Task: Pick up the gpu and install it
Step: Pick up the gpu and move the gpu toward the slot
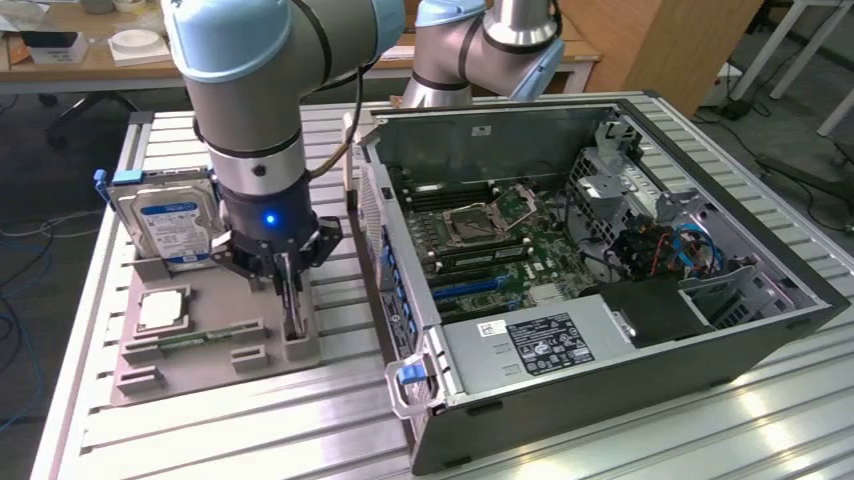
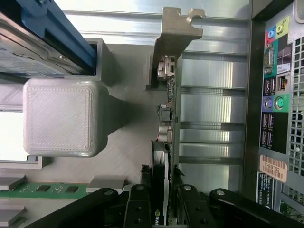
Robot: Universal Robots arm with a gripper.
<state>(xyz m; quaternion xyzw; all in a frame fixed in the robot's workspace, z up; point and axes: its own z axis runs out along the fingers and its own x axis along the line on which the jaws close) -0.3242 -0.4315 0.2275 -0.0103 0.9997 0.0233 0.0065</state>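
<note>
The gpu (image 2: 167, 114) stands on edge as a thin dark card, its silver bracket (image 2: 175, 33) at the end away from the wrist. My gripper (image 2: 163, 202) is shut on it, one black finger (image 2: 138, 209) pressed against each face. In the exterior view the gripper (image 1: 290, 300) reaches straight down onto the gpu (image 1: 298, 328), which stands in the grey holder (image 1: 302, 348) of the fixture tray, at that view's left of the open computer case (image 1: 747, 330). The case lies on its side with the motherboard (image 1: 521, 245) exposed.
On the fixture tray (image 1: 200, 378) stand a silver hard drive with a blue-white label (image 1: 167, 220), a processor (image 1: 160, 310) and a green memory stick (image 1: 200, 338). A grey block (image 2: 59, 116) sits close beside the card. The case's rear panel (image 2: 275, 104) lies on its other side.
</note>
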